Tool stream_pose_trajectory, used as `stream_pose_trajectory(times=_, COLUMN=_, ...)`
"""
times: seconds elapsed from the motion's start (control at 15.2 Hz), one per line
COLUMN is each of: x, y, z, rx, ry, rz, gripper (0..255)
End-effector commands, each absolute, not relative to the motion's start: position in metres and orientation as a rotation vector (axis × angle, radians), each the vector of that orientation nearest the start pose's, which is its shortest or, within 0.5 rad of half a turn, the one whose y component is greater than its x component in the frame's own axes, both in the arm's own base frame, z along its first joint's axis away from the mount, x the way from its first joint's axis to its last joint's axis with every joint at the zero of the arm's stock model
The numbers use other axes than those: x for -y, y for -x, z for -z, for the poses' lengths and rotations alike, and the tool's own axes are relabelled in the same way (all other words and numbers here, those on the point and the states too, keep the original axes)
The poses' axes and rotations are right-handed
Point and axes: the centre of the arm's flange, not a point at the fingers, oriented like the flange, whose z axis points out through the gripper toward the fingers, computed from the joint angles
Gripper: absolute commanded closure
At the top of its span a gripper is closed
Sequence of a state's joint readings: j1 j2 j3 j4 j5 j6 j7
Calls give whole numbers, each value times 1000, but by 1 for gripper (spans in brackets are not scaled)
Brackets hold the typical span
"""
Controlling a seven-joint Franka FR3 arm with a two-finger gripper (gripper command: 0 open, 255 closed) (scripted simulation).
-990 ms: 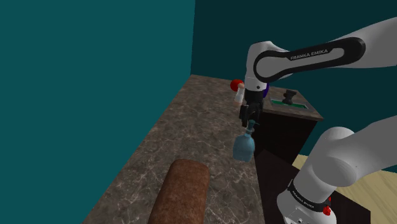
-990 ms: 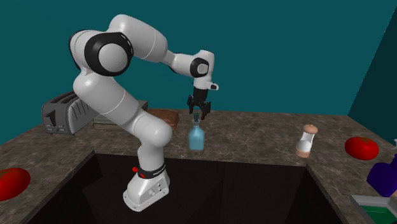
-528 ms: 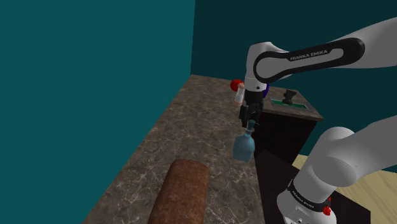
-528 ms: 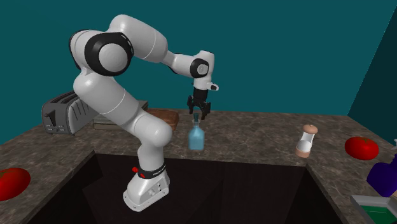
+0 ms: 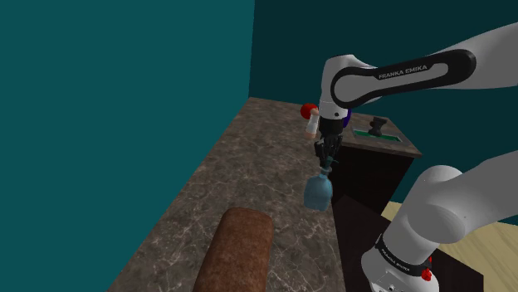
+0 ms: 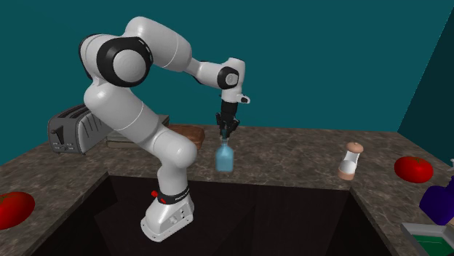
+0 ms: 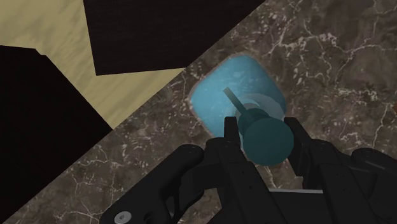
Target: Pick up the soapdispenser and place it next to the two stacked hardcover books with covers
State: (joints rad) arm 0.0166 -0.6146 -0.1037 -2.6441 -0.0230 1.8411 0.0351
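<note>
A light blue soap dispenser [image 5: 319, 192] [image 6: 225, 158] with a darker teal pump head stands upright near the marble counter's [image 5: 241, 166] front edge. My black gripper [image 5: 326, 159] [image 6: 227, 132] comes straight down on it and is shut on the pump head. In the wrist view the gripper [image 7: 267, 137] clasps the round teal cap, with the blue body [image 7: 235, 86] below it. The stacked books [image 6: 118, 140] lie flat beside the toaster, partly hidden behind the arm.
A brown bread loaf [image 5: 237, 249] [image 6: 188, 133] lies on the counter between the dispenser and the books. A grey toaster [image 6: 73, 129] stands at the second exterior view's left. A salt shaker [image 6: 351, 161] and a red tomato [image 6: 413, 169] stand to the right.
The fingers have closed onto the dispenser's pump head; before they stood apart on either side of it. Arm and dispenser have not moved.
</note>
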Motion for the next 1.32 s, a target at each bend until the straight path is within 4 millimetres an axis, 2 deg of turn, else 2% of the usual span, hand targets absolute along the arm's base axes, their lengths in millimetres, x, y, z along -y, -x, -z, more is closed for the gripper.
stream_pose_trajectory(times=0.0, x=30, y=-331, z=-420, rx=-138, ry=3083, rz=-294, gripper=255)
stream_pose_trajectory(times=0.07, x=30, y=-331, z=-420, rx=-138, ry=3083, rz=-294, gripper=255)
stream_pose_trajectory(times=1.25, x=30, y=-331, z=-515, rx=-138, ry=3083, rz=-294, gripper=255)
